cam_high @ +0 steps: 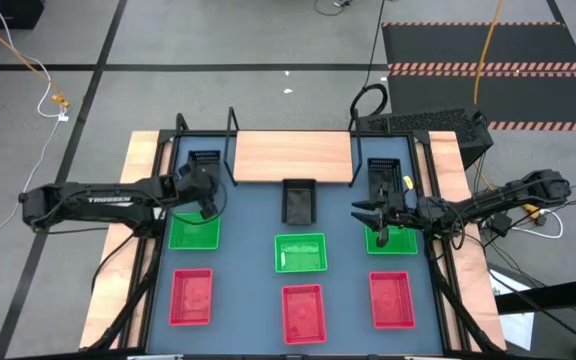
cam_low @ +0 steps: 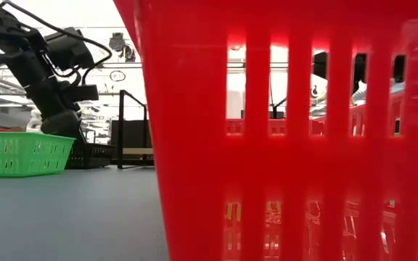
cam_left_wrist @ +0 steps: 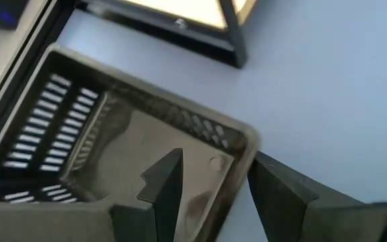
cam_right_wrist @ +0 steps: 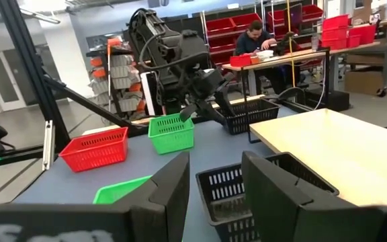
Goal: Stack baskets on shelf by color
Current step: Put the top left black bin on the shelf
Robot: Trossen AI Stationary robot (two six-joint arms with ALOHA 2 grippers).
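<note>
- Shelf (cam_high: 293, 156): light wood board, black wire ends, lay bare at table's far edge.
- Black baskets (cam_high: 299, 200), green baskets (cam_high: 300, 252) in the middle, red baskets (cam_high: 303, 311) nearest, all upright.

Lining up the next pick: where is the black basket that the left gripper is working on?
In the high view the black basket sits at the table's back left, just left of the shelf, behind a green basket. The left gripper straddles its corner wall.

A grey concrete floor (cam_high: 218, 40) fills the top of the high view, crossed by a yellow cable (cam_high: 23, 55) at upper left; a black mat (cam_high: 488, 45) with striped edges lies upper right. Behind, a person (cam_right_wrist: 254, 37) sits at a workbench (cam_right_wrist: 294, 57).
</note>
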